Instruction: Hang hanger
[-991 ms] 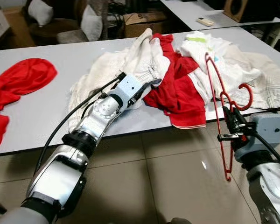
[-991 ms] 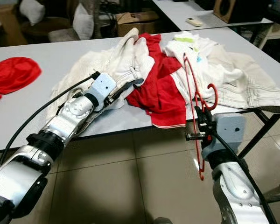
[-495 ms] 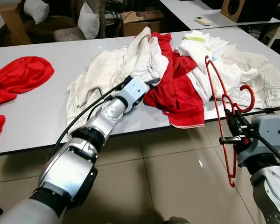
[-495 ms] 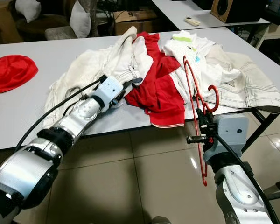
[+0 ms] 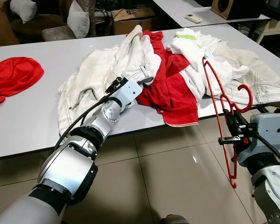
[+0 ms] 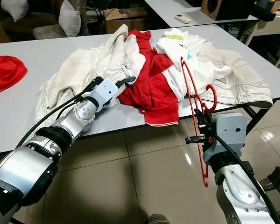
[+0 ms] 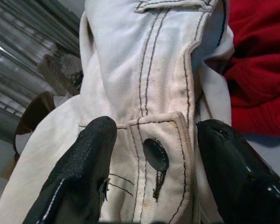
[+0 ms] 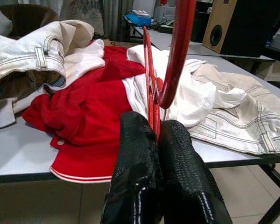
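Here the right gripper (image 5: 232, 125) hung off the near right edge of the grey desk (image 5: 32, 121), out over the tiled floor (image 5: 168, 172), with its fingers (image 8: 177, 158) pressed together on the red hanger (image 5: 221, 102). They gripped it just below the neck, so the hook curled up to the right of the gripper while one thin arm of the frame rose far and left over the heap of clothes and the other dropped below the gripper toward the floor. The hanger stood roughly upright, tilted a little, and was held free of the desk. The left gripper (image 7: 151, 154) reached across the middle of the desk into the cream trousers (image 5: 107, 74), its fingers (image 7: 79, 172) spread wide on either side of the waistband, where a dark button (image 7: 155, 154) sat between them; the cloth lay between the fingers but was not pinched. Just right of the trousers lay a red garment (image 5: 175, 93) with a white-trimmed hem hanging slightly past the near edge, and right of that a white top (image 5: 196, 56) and a second pale garment (image 5: 261, 79) spread to the desk's right end. Well apart, at the far left of the desk, lay another red cloth (image 5: 14, 77). Behind the desk stood a chair with cushions (image 5: 77, 18), a cardboard box (image 5: 130, 16), and a further table carrying a remote control (image 5: 193, 18).
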Robot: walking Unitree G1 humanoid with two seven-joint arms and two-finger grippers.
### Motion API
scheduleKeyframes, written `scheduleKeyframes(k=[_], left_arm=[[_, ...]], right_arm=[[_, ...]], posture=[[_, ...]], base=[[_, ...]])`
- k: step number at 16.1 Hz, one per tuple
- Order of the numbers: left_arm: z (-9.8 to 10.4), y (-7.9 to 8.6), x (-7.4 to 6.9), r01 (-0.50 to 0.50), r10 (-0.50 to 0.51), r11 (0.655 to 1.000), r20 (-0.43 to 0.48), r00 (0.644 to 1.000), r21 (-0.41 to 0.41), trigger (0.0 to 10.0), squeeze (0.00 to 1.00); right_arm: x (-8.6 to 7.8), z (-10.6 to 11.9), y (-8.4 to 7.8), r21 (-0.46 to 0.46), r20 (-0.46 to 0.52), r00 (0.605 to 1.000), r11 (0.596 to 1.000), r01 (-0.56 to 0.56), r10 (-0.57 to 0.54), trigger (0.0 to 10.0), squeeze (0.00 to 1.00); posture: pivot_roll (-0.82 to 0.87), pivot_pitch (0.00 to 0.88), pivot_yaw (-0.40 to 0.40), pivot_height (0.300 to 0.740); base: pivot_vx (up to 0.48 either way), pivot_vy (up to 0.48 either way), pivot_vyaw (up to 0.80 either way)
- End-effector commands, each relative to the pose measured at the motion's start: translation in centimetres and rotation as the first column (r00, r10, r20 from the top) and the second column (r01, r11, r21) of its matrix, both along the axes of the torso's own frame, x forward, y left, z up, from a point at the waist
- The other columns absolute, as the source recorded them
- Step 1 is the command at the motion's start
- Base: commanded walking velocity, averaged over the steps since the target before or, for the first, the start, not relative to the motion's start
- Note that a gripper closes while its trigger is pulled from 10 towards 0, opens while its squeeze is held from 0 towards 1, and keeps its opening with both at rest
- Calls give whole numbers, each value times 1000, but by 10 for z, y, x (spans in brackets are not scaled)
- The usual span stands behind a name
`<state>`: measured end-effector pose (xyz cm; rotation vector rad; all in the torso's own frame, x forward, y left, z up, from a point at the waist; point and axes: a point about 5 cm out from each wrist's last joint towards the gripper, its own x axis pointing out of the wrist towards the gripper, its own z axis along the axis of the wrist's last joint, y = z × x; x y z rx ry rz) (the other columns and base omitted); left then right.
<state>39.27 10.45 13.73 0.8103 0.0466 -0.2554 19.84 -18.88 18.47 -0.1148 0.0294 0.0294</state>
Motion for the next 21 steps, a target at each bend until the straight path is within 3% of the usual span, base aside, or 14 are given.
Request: scheduleKeyframes(k=[1, 2, 3, 4, 5, 6, 13, 16, 19, 21], left_arm=[[-4, 4, -1, -34, 35, 999, -9, 999, 17, 10000, 0], [-3, 8, 0, -76, 76, 997, 1, 997, -2, 10000, 0], [-1, 11, 1, -103, 104, 994, 15, 994, -26, 9255, 0], [2, 13, 2, -120, 122, 992, 27, 992, -47, 4471, 0], [5, 17, 4, -137, 140, 988, 37, 989, -71, 2902, 0], [9, 19, 5, -145, 149, 986, 55, 987, -81, 118, 0], [34, 37, 13, -221, 243, 965, 165, 956, -144, 0, 0], [22, 35, 10, -219, 234, 962, 80, 969, -162, 0, 0], [13, 32, 8, -236, 238, 932, -30, 971, -274, 0, 0], [14, 33, 9, -244, 243, 927, -40, 969, -286, 0, 0]], right_arm=[[-2, 5, 2, -17, 11, 1000, 1000, -2, 2, 10000, 0], [-1, 5, 2, -21, 12, 1000, 1000, -4, 4, 10000, 0], [-2, 6, 2, -23, 12, 1000, 1000, -4, 4, 10000, 0], [-2, 6, 2, -24, 10, 1000, 1000, -5, 5, 10000, 0], [-2, 6, 2, -24, 9, 1000, 1000, -6, 7, 10000, 0], [-2, 6, 2, -25, 9, 1000, 1000, -8, 9, 10000, 0], [-2, 5, 4, -22, 5, 1000, 1000, -9, 9, 10000, 0], [-2, 5, 5, -22, 3, 1000, 1000, -10, 10, 10000, 0], [-1, 5, 4, -28, 3, 1000, 1000, -11, 11, 10000, 0], [0, 5, 4, -30, 4, 1000, 999, -12, 12, 10000, 0]], posture=[[-417, 28, 31, 740], [-429, 25, 31, 740], [-429, 23, 31, 740], [-429, 23, 31, 740], [-427, 19, 30, 740], [-427, 19, 30, 740], [-423, 16, 38, 740], [-423, 15, 38, 740], [-428, 11, 38, 740], [-428, 8, 39, 740]], base=[[0, 0, 0], [0, 0, 0], [0, 0, 0], [0, 0, 0], [0, 0, 0], [0, 0, 0], [0, 0, 0], [0, 0, 0], [0, 0, 0], [0, 0, 0]])
